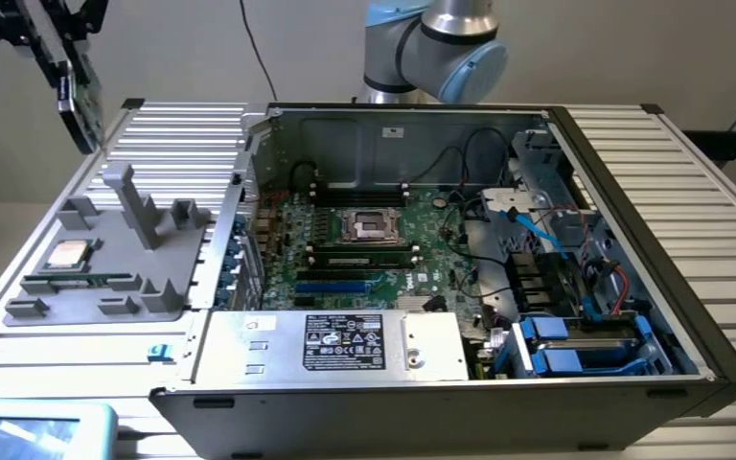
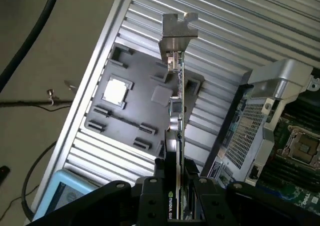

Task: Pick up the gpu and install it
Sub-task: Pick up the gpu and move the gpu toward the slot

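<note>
The gpu (image 1: pixel 77 103) hangs high above the far left corner of the table in the exterior view, a thin dark card seen nearly edge-on. My gripper (image 1: pixel 58 59) is shut on its upper part. In the wrist view the gpu (image 2: pixel 178 101) runs away from the camera as a narrow edge, ending in its silver bracket (image 2: pixel 177 30). There my gripper (image 2: pixel 176 186) clamps the card's near end between its black fingers (image 2: pixel 161 183). Below it lies the grey parts holder (image 2: pixel 150 73).
The open computer case (image 1: pixel 624 192) fills the middle of the table, with the motherboard (image 1: pixel 356 244) and its blue slots (image 1: pixel 333 286) exposed. On the exterior view's left the grey holder (image 1: pixel 100 307) carries a silver processor chip (image 1: pixel 66 255) and a memory stick (image 1: pixel 80 281). A light blue device (image 1: pixel 30 431) sits at the front corner.
</note>
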### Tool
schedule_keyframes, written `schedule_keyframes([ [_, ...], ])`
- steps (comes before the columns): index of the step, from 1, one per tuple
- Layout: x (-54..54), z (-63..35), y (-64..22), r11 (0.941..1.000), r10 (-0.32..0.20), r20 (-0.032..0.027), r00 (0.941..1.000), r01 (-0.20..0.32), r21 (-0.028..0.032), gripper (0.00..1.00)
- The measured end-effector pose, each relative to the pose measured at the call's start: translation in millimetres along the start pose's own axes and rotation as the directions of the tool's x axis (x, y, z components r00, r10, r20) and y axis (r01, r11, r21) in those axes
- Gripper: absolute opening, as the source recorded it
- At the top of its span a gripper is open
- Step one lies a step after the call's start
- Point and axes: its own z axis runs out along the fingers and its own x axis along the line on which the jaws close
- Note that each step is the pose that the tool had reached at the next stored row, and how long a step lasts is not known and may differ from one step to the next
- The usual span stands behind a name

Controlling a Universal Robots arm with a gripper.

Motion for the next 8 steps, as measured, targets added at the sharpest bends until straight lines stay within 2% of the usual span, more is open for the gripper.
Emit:
schedule_keyframes([
  [5, 0.0, 0.0, 0.0, 0.9958, -0.092, -0.0044, 0.9958, 0.092, 0.0032, 0.25],
  [6, 0.0, 0.0, 0.0, 0.994, -0.109, -0.0053, 0.994, 0.109, 0.0038, 0.25],
  [8, 0.0, 0.0, 0.0, 0.9866, -0.163, -0.0081, 0.9866, 0.163, 0.0055, 0.25],
])
